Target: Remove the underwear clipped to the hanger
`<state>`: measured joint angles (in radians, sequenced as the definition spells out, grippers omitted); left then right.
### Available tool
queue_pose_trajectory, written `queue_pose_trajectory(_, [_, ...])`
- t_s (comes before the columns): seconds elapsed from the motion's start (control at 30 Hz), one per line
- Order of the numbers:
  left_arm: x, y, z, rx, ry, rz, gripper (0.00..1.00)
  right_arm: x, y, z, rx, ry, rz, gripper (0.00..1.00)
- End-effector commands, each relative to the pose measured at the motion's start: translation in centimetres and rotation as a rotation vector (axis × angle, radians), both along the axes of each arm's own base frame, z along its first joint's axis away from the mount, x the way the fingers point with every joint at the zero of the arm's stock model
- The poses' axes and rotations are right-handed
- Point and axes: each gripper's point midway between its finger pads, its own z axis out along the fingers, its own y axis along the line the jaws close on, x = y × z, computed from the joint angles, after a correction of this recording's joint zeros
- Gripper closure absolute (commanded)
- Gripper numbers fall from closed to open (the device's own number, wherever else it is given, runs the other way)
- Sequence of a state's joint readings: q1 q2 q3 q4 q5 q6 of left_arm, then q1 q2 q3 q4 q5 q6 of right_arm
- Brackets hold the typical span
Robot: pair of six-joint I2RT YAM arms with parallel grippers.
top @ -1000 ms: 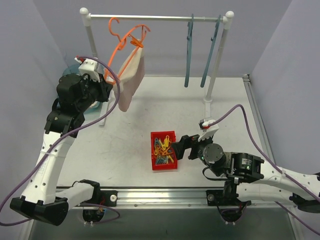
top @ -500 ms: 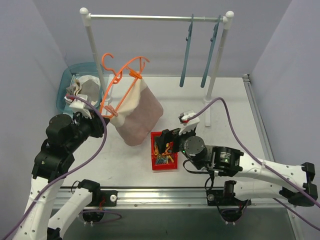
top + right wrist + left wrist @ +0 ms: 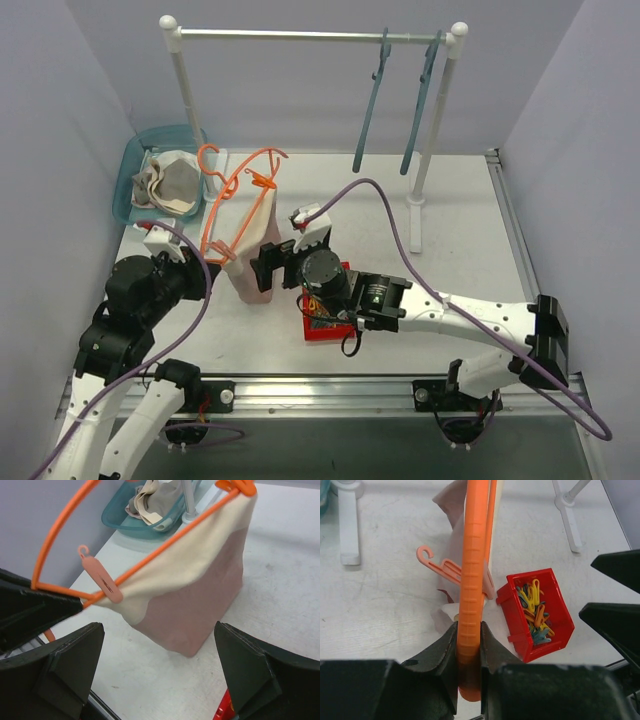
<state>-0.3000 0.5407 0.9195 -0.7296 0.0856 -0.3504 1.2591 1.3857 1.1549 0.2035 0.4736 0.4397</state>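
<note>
From above, the left claw (image 3: 205, 266) is clamped on the orange hanger (image 3: 238, 190), toward the left edge of the worktop (image 3: 460, 262). The underwear (image 3: 255, 255) hangs clipped to the hanger.

Left wrist view: both fingers pinch the hanger's bar.

Right wrist view: the right claw (image 3: 157, 645) is spread wide apart, facing the underwear.

No readable text, label, brand or number anywhere.
</note>
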Motion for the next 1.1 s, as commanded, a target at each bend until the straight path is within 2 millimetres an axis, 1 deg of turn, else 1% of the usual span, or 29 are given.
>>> queue_pose_trajectory(0.0, [-0.1, -1.4, 0.0, -0.086, -0.012, -0.04, 0.97, 0.9, 2.2, 2.7, 0.086, -0.027, 0.014, 0.02])
queue_pose_trajectory(0.03, [-0.2, -1.6, 0.0, -0.102, -0.014, -0.047, 0.97, 1.0, 2.8, 2.0, 0.076, -0.021, 0.02, 0.02])
queue_pose_trajectory(0.07, [-0.2, -1.7, -0.6, -0.104, -0.002, -0.05, 0.97, 1.0, 3.3, 1.9, 0.079, -0.018, 0.03, 0.02])
queue_pose_trajectory(0.1, [-0.4, -1.8, -0.6, -0.11, -0.004, -0.053, 0.97, 1.0, 3.7, 2.0, 0.087, -0.018, 0.036, 0.02])
queue_pose_trajectory(0.17, [-0.4, -1.9, -1.2, -0.112, 0.012, -0.058, 0.97, 1.2, 4.7, 1.3, 0.08, -0.011, 0.043, 0.03])
queue_pose_trajectory(0.2, [-0.5, -1.9, -1.3, -0.112, 0.014, -0.059, 0.98, 1.3, 5.2, 1.8, 0.09, -0.012, 0.048, 0.03])
queue_pose_trajectory(0.23, [-0.5, -1.9, -1.2, -0.115, 0.011, -0.06, 0.97, 1.5, 5.8, 0.4, 0.056, 0.004, 0.046, 0.04])
queue_pose_trajectory(0.3, [-0.5, -2.0, -1.1, -0.117, 0.006, -0.062, 0.97, 1.6, 6.5, -0.2, 0.037, 0.019, 0.042, 0.04])
queue_pose_trajectory(0.33, [-0.5, -2.0, -1.1, -0.116, 0.009, -0.062, 0.97, 1.8, 7.0, -0.9, 0.013, 0.029, 0.039, 0.04])
queue_pose_trajectory(0.43, [-0.3, -2.2, -1.5, -0.113, 0.02, -0.069, 0.97, 1.8, 7.8, -1.4, -0.001, 0.032, 0.046, 0.05])
queue_pose_trajectory(0.5, [-0.3, -2.3, -1.5, -0.117, 0.022, -0.074, 0.97, 1.9, 7.9, -1.7, -0.016, 0.035, 0.04, 0.05])
queue_pose_trajectory(0.53, [-0.3, -2.4, -1.6, -0.118, 0.024, -0.075, 0.97, 2.2, 7.9, -2.3, -0.035, 0.036, 0.022, 0.05])
queue_pose_trajectory(0.57, [-0.3, -2.4, -1.5, -0.117, 0.023, -0.079, 0.98, 2.5, 8.0, -1.8, -0.036, 0.034, 0.007, 0.05])
queue_pose_trajectory(0.6, [-0.2, -2.3, -1.5, -0.115, 0.021, -0.072, 0.97, 2.5, 7.8, -2.4, -0.071, 0.048, -0.009, 0.06])
queue_pose_trajectory(0.63, [-0.2, -2.2, -1.5, -0.113, 0.02, -0.069, 0.97, 3.0, 7.5, -3.3, -0.105, 0.049, -0.053, 0.06])
queue_pose_trajectory(0.67, [-0.2, -2.2, -1.6, -0.11, 0.022, -0.066, 0.97, 3.3, 7.5, -2.6, -0.105, 0.046, -0.078, 0.07])
queue_pose_trajectory(0.7, [-0.1, -2.1, -1.8, -0.106, 0.028, -0.059, 0.97, 3.4, 7.0, -3.6, -0.145, 0.061, -0.108, 0.07])
queue_pose_trajectory(0.73, [-0.1, -2.0, -1.5, -0.106, 0.02, -0.057, 0.98, 3.5, 6.2, -3.9, -0.176, 0.058, -0.148, 0.07])
queue_pose_trajectory(0.77, [-0.1, -2.0, -1.6, -0.104, 0.021, -0.054, 0.97, 3.7, 5.8, -4.0, -0.183, 0.061, -0.172, 0.07])
queue_pose_trajectory(0.9, [0.1, -1.6, -1.3, -0.097, 0.009, -0.033, 0.97, 3.8, 3.3, -5.2, -0.24, 0.082, -0.256, 0.08])
queue_pose_trajectory(0.97, [0.2, -1.5, -1.3, -0.092, 0.008, -0.027, 0.97, 3.7, 2.7, -5.5, -0.24, 0.091, -0.275, 0.08])
queue_pose_trajectory(1.0, [0.3, -1.4, -1.2, -0.089, 0.005, -0.02, 0.97, 3.6, 2.2, -6.1, -0.259, 0.097, -0.285, 0.09])
queue_pose_trajectory(1.07, [0.5, -1.3, -1.1, -0.084, 0.005, -0.017, 0.97, 3.5, 1.5, -6.0, -0.246, 0.106, -0.306, 0.09])
